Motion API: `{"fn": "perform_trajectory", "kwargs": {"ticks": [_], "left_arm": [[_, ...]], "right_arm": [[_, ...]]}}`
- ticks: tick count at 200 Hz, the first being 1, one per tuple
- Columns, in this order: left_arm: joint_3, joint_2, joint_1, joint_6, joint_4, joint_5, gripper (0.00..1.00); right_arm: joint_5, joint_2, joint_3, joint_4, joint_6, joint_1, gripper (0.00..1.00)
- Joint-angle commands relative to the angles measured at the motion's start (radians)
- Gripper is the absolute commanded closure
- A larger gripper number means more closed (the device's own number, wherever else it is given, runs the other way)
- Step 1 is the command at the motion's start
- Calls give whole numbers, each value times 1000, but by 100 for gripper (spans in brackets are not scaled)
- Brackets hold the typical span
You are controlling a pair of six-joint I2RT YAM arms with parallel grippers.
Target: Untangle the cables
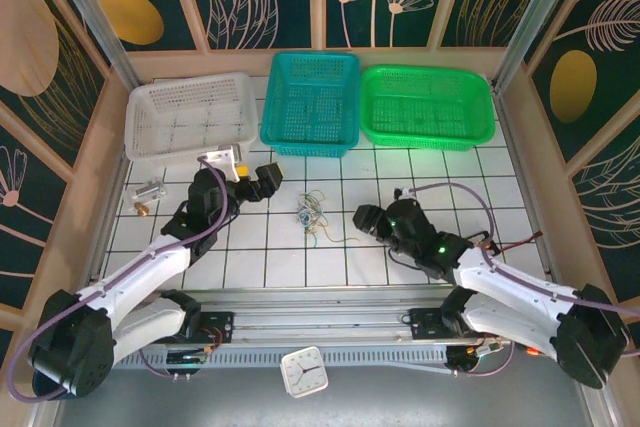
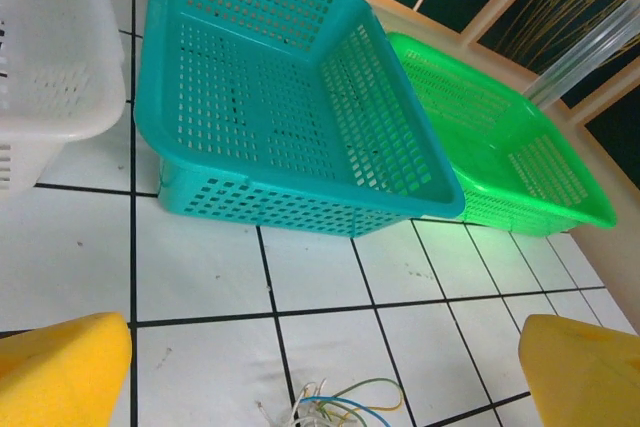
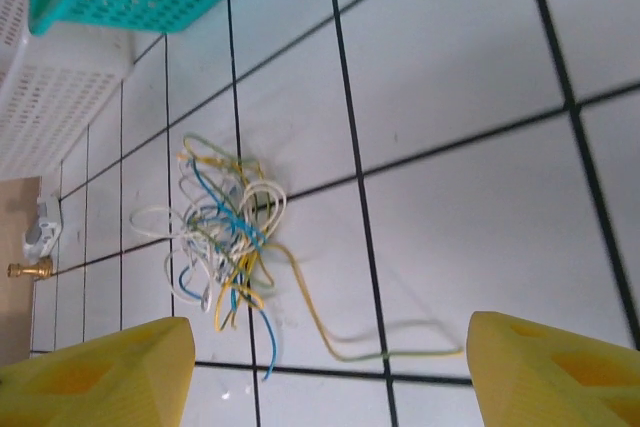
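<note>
Both claws stand released, grasping nothing; the right gripper [image 1: 362, 219] sits just right of the cables [image 1: 312, 215], a loose whitish, blue and yellow tangle on the tiled table [image 1: 250, 267]; the left gripper [image 1: 266, 181] hangs to their left, slightly farther; a white basket [image 1: 190, 117], teal basket [image 1: 310, 102] and green basket [image 1: 427, 107] line the far edge.

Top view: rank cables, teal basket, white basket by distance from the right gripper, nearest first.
1. cables: mid-table, just left of the right gripper
2. teal basket: far edge, centre
3. white basket: far left
</note>
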Motion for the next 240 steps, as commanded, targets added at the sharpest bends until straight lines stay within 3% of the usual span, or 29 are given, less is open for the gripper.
{"fn": "perform_trajectory", "kwargs": {"ticks": [1,31,62,157,240], "left_arm": [[-11,12,-14,-20,20,-23,1],[-3,17,-17,-4,22,-31,1],[-15,14,-17,4,42,-34,1],[-40,10,-18,25,81,-26,1],[-31,42,-17,17,91,-8,1]], "right_arm": [[120,48,7,-18,190,101,28],[150,137,34,-22,292,197,28],[148,226,35,40,346,234,31],[141,324,56,134,364,218,49],[108,366,38,186,385,200,52]]}}
